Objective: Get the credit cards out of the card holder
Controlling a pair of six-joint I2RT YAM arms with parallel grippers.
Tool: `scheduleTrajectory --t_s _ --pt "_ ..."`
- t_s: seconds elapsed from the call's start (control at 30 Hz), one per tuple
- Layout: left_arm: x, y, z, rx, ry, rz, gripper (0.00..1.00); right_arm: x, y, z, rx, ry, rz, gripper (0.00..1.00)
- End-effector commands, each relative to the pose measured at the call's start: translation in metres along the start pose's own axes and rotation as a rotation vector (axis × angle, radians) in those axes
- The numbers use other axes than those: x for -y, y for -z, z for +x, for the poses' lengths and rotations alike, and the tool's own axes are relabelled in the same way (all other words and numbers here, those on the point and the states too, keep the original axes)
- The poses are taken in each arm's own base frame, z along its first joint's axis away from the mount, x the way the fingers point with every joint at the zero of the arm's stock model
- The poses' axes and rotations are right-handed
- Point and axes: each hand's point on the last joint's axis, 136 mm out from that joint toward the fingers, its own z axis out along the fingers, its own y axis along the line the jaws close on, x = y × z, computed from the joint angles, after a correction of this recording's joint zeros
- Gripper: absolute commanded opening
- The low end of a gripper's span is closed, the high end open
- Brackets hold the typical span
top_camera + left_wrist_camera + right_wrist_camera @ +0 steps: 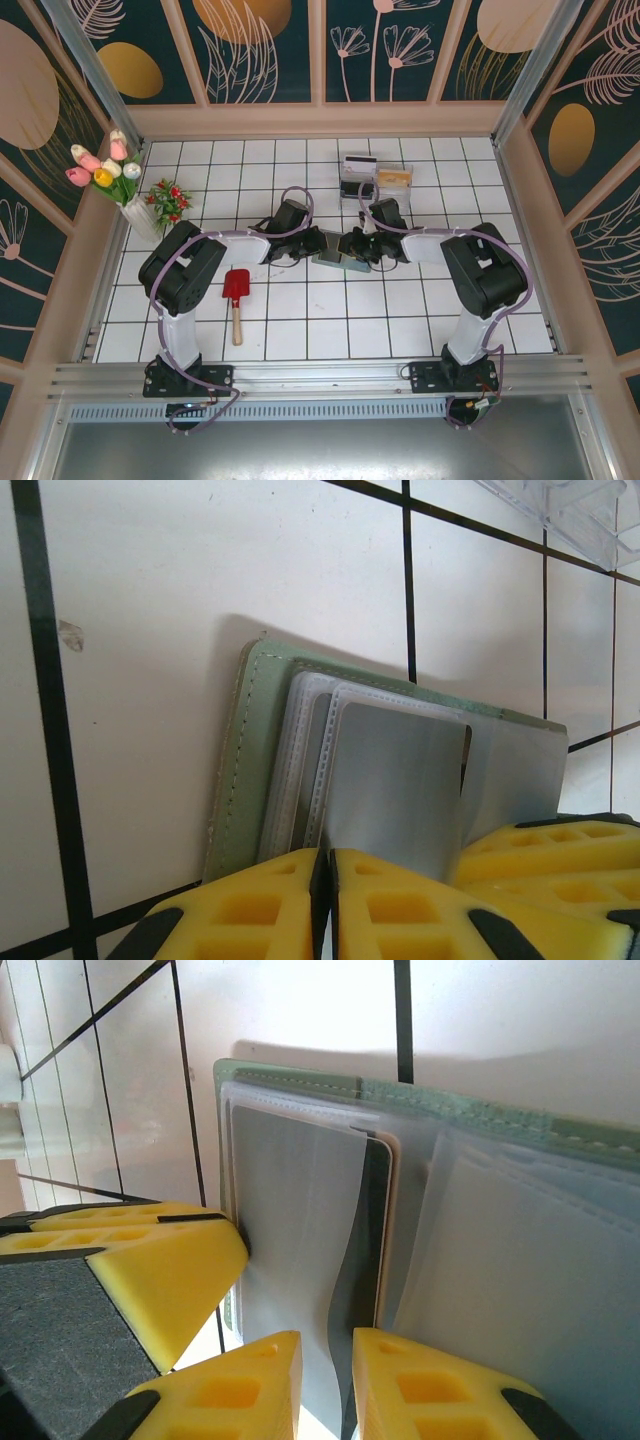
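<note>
Two claws on small grey-green fold-over card holder [238, 780], centre of bench [300, 322]. Left claw [327, 905] pressed together on pocket leaf [400, 790]; right claw [326, 1390] part open at thin dark plastic card [380, 1210]. Next: straight pull out.

The card holder [520, 1260] lies open on the white-tiled worktop [300, 1010], its green rim along the far side. The right end effector [325, 1385] is part open over the grey pocket, where a dark card [378, 1222] with a pale edge peeks out. The left end effector [238, 1245] is clamped on the holder's left edge.
</note>
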Motion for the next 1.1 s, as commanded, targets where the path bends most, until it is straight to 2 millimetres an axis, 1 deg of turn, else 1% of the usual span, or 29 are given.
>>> scheduleTrajectory --t_s 0.0,0.2,0.7,0.9,0.97,1.07 --pt "-0.083 -0.004 0.054 -0.156 0.081 -0.279 0.14 0.010 -0.001 0.000 0.003 0.008 0.051 0.23" --pt "-0.084 -0.004 0.054 -0.157 0.082 -0.286 0.14 0.020 0.000 0.004 0.003 0.008 0.082 0.23" --pt "-0.085 -0.004 0.054 -0.156 0.080 -0.290 0.14 0.023 0.000 0.009 -0.013 0.016 0.080 0.23" --pt "-0.085 -0.003 0.054 -0.155 0.081 -0.291 0.15 0.031 -0.001 0.010 -0.014 0.000 0.113 0.27" --pt "-0.084 -0.003 0.054 -0.154 0.080 -0.289 0.15 0.029 -0.001 0.010 -0.013 0.003 0.102 0.27" --pt "-0.084 -0.004 0.054 -0.155 0.081 -0.284 0.15 0.018 -0.002 0.012 -0.023 0.019 0.032 0.24"
